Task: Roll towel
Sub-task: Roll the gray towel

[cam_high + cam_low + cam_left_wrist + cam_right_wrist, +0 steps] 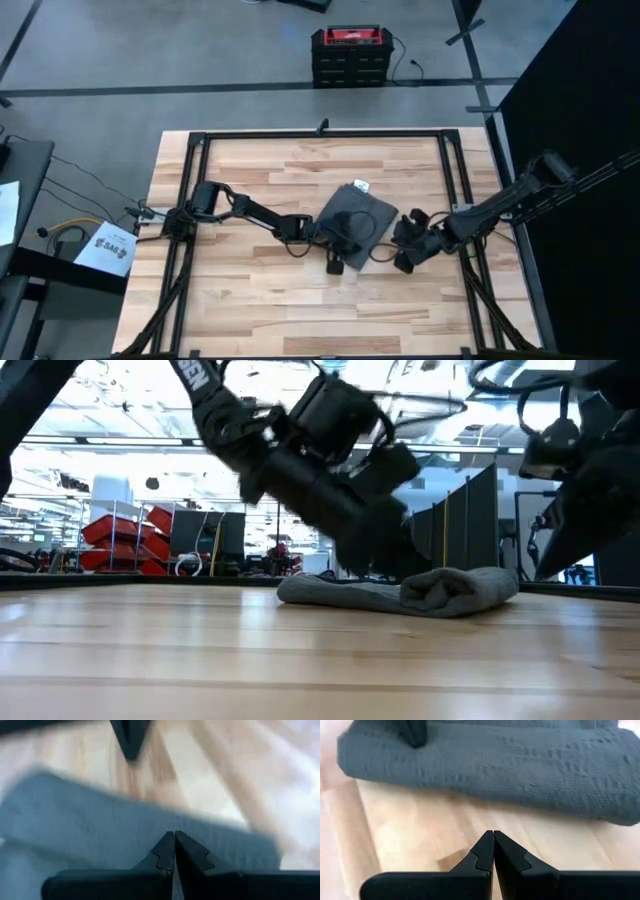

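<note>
Towel: you see the dark grey towel (pixel 358 222) lying partly folded near the middle of the bench (pixel 250 300), with a small white tag (pixel 361 185) at its far edge; in the low view the towel (pixel 420 592) shows a thicker bunched end toward the right arm's side.

Containers: a red and black case (pixel 350 55) stands on the floor beyond the bench; you cannot tell what it holds.

Left gripper: the left gripper (pixel 336 262) sits at the towel's near edge, its arm reaching in from the left side of the bench. In the left wrist view its jaws are closed, tips together, directly over the grey towel (pixel 125 835); you cannot tell whether any cloth is pinched between them.

Right gripper: the right gripper (pixel 402 250) waits just beside the towel's right edge, apart from the cloth. In the right wrist view its jaws are closed on nothing, tips meeting over bare wood, with the towel (pixel 510 765) lying ahead of them.
</note>
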Tool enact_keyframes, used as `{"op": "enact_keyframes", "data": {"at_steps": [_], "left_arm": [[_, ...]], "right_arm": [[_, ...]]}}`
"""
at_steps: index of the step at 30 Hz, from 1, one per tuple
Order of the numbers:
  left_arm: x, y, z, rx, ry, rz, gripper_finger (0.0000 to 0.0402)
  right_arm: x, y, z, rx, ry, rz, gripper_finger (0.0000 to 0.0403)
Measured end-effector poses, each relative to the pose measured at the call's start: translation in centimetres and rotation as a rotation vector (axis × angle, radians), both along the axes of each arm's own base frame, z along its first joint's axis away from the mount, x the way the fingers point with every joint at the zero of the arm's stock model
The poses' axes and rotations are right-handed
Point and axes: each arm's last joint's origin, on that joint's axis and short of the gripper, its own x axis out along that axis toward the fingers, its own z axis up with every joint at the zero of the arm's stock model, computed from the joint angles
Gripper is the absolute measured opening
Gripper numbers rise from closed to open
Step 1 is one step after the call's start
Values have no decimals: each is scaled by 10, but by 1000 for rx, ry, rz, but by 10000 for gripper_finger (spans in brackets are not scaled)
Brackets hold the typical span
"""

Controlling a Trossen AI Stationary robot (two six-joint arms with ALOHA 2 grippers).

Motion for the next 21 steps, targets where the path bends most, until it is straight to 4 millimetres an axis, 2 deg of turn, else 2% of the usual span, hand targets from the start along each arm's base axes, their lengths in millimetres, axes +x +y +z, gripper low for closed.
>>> {"op": "enact_keyframes", "data": {"at_steps": [3,6,10,13,16,19,21], "left_arm": [[5,-1,26,52,10,-40,0],[9,5,36,129,50,-84,0],[20,36,47,147,-21,-137,0],[19,62,37,155,20,-159,0],[19,78,25,121,21,-223,0],[24,83,12,110,-1,-264,0],[23,81,-6,107,50,-289,0]], "right_arm": [[3,6,3,13,-51,42,0],[3,10,1,-27,-73,34,0],[2,16,-9,-69,-61,-3,16],[5,18,-21,-83,-32,-32,48],[11,19,-34,-80,-19,-66,87],[19,20,-45,-81,-47,-104,128],[24,21,-51,-87,-65,-117,156]]}}
